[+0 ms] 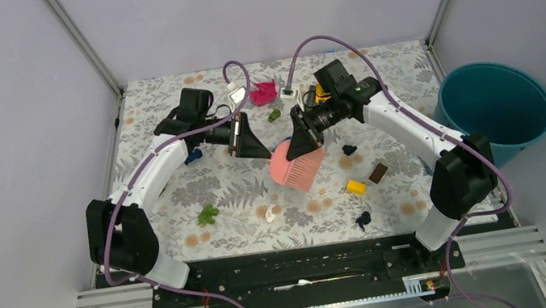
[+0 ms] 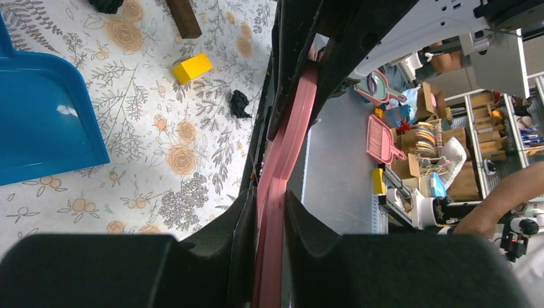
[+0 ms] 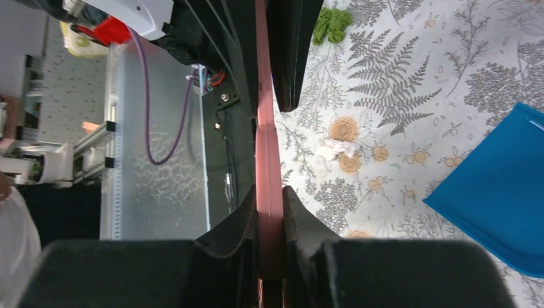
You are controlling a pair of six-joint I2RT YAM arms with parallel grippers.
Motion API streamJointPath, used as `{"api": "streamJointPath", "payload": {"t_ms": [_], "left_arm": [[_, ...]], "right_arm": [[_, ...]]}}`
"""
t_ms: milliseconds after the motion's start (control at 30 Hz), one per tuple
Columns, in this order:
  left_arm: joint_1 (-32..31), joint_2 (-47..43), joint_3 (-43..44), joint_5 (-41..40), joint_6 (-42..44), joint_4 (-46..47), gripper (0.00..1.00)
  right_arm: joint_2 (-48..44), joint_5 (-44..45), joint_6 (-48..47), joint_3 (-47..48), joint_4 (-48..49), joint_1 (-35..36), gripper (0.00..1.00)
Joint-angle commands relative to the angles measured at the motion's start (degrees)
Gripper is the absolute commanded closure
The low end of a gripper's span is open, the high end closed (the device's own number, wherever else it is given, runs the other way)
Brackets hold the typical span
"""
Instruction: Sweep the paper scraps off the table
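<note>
Top external: paper scraps [image 1: 264, 91] lie scattered across the bench [image 1: 371, 66], nothing swept up yet! Left wrist: left pincer [image 2: 268, 196] closing on the pink brush [image 2: 297, 122], blue dustpan [image 2: 45, 115] waiting nearby. Right wrist: right pincer [image 3: 269, 190] squeezing the same brush, white scrap [image 3: 338, 149] just beyond.

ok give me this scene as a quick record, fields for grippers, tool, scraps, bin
left gripper: closing on the pink brush
right gripper: shut on the same brush
brush position: mid-table, between both arms
paper scraps: scattered on the table; magenta, green, white, black
dustpan: blue, lying on the table
bucket: teal, beside the table's right edge
other: yellow block among the scraps
</note>
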Motion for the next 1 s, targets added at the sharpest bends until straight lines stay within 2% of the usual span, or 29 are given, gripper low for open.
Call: {"api": "streamJointPath", "payload": {"t_ms": [0,133,333,567,700,800,967], "left_arm": [[0.04,-1.09,-0.79,5.01,-5.08,5.47,0.76],[1.13,-1.74,-1.42,5.32,-5.02,4.85,0.72],[2.24,-1.49,-0.56,5.90,-4.28,3.91,0.74],[2.26,-0.82,1.77,4.94,1.93,-3.27,0.74],[2.27,-0.11,4.12,3.62,8.67,-8.66,0.75],[2.27,0.71,6.25,2.98,12.32,-12.15,0.80],[2.24,0.86,6.71,2.85,12.79,-12.27,0.94]], "right_arm": [[-0.77,-2.75,4.69,-1.42,3.67,-0.74,1.00],[-1.69,-2.63,4.68,-2.83,3.52,-1.22,1.00],[-1.93,-2.80,4.28,-3.50,2.66,-1.53,1.00],[-1.86,-2.82,4.15,-3.59,2.05,-1.74,1.00],[-1.83,-2.49,3.25,-3.80,0.80,-1.88,1.00],[-1.82,-2.46,2.91,-4.36,0.34,-2.09,1.00],[-1.62,-2.08,3.05,-4.77,0.29,-2.19,1.00]]}}
